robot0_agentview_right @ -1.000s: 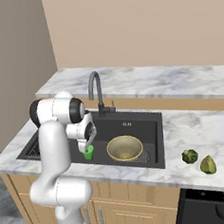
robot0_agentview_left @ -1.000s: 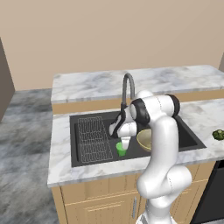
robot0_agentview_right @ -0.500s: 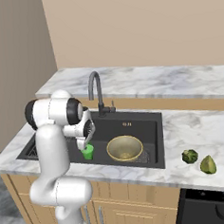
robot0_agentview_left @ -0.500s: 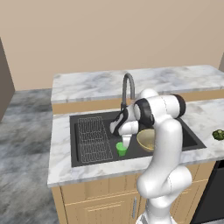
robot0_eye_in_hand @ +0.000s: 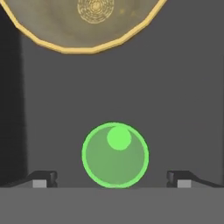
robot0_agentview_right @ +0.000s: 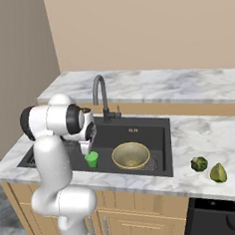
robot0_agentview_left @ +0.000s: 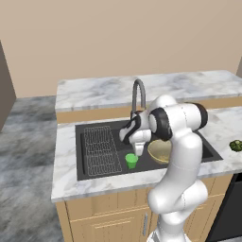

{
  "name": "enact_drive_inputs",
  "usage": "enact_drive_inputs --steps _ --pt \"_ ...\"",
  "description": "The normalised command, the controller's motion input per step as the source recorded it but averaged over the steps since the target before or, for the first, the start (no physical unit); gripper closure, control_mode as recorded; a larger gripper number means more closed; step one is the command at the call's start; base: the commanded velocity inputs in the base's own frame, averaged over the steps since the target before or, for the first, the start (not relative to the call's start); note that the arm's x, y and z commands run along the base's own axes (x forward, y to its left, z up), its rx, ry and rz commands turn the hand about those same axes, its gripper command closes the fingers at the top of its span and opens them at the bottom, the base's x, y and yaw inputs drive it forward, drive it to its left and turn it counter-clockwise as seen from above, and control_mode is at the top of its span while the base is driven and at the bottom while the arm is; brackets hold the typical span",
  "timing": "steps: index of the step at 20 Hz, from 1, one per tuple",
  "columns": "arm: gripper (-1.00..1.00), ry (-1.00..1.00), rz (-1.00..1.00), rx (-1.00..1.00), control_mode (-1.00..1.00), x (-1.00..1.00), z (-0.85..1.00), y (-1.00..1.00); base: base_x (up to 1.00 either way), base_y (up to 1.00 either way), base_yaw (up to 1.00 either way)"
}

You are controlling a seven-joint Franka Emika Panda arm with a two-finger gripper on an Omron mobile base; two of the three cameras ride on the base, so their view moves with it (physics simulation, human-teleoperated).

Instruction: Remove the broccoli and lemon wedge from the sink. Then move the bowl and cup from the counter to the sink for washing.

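Standing in the sink [robot0_agentview_right: 160, 131], the bowl [robot0_agentview_right: 131, 155] sits toward its right end and the cup [robot0_agentview_right: 92, 159] upright by the front wall, just beside the bowl. Broccoli [robot0_agentview_right: 198, 164] and lemon wedge [robot0_agentview_right: 218, 172] lie on the counter [robot0_agentview_right: 200, 133] near its front right edge. Compared with a second ago the gripper [robot0_agentview_left: 138, 150] has lifted slightly, jaws spread and empty above the cup, so the task looks finished.

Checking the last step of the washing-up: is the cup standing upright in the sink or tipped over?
Upright. The hand view looks straight down into the cup's round open mouth, its base showing inside, on the sink floor.
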Motion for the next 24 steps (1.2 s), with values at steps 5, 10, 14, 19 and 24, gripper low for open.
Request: enact_drive_inputs --steps 5,10,14,19,24 --pt "-1.00 -0.02 0.20 0.00 -1.00 -0.13 0.34 -0.03 0.00 0.00 0.00" --pt "-1.00 -0.02 0.21 -0.04 -1.00 -0.15 0.31 -0.04 0.00 0.00 0.00" --pt "-1.00 -0.03 0.23 -0.06 -1.00 -0.18 0.30 -0.05 0.00 0.00 0.00" --pt "-1.00 0.00 0.25 -0.09 -1.00 -0.23 0.25 -0.08 0.00 0.00 0.00" --pt "-1.00 -0.02 0.30 -0.09 -1.00 -0.23 0.29 -0.10 0.00 0.00 0.00"
